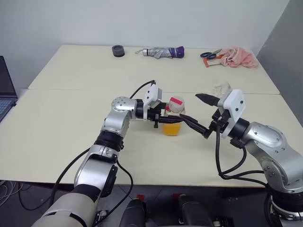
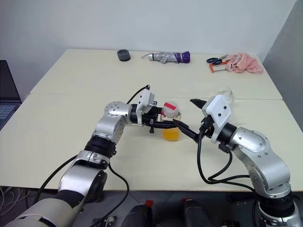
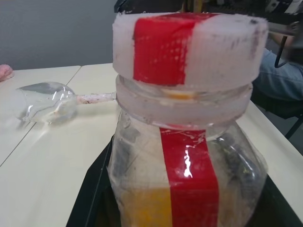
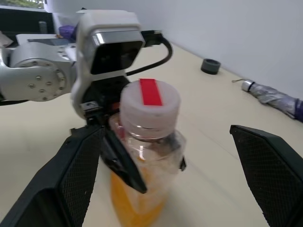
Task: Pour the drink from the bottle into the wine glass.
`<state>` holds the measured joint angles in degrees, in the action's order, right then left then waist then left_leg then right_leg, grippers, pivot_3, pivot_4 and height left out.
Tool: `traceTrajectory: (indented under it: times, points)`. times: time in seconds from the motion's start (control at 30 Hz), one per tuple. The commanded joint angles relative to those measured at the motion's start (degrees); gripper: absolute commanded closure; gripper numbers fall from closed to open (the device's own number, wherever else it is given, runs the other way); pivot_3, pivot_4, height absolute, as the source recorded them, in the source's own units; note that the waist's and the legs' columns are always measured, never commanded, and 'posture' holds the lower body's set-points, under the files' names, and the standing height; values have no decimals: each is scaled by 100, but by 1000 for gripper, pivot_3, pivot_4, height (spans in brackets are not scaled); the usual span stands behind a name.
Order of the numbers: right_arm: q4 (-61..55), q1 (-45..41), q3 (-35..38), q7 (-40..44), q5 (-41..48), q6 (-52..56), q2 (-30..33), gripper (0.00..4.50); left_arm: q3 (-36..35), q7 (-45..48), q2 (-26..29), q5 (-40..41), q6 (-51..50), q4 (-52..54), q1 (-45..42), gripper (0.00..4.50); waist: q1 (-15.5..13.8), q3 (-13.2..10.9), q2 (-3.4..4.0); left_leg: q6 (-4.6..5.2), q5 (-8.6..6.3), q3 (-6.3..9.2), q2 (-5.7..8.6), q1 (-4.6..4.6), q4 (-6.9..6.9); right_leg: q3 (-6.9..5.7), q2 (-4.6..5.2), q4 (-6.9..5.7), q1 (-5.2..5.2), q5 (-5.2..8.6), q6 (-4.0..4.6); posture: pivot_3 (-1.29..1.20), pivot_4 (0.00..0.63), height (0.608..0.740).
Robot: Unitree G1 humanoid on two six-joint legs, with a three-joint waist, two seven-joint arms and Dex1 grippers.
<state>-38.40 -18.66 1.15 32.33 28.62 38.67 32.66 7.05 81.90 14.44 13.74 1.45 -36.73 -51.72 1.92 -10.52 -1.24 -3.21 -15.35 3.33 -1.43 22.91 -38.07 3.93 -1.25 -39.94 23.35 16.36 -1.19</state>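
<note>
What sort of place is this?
Probably a lab or office workroom: pale plain tables against a bare wall, a dark laptop at one edge, blue-handled scissors and a folded grey-purple umbrella.

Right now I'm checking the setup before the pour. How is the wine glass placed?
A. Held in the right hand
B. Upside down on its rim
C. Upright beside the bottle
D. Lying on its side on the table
D: the wine glass lies tipped over on the table, bowl and stem level, beyond the bottle.

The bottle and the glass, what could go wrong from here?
1. The glass lies on its side; drink poured now would spill on the table.
2. The cap is on the bottle; tipping it pours nothing.
3. The open right tool is close; a nudge could shift the left tool's grip.
</note>
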Motion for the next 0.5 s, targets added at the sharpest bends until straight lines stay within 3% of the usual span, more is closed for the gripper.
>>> traceTrajectory:
  times: [0.03, 0.2, 0.5]
  points:
    - [-285, -237, -27, -165, 117, 34, -125, 0, -57, 21, 6, 91, 74, 96, -74, 2760, 2, 0, 0, 0, 0, -1, 0, 0, 0, 1, 0, 0, 0, 0, 0, 0, 150, 740]
    - [-41, -669, -447, -603, -406, -134, -471, 0, -51, 45, 10, 96, 58, 103, -68, 2760, 7, 0, 0, 0, 0, 0, -1, -2, 0, 0, -2, -1, 0, 0, 0, 0, 150, 740]
    - [308, -800, -942, -648, -1088, -543, -622, 0, -44, 43, -13, 103, 46, 127, -61, 2760, -2, 0, 0, 0, 0, 0, 0, 1, 0, 0, 1, 2, 0, 0, 0, 0, 150, 740]
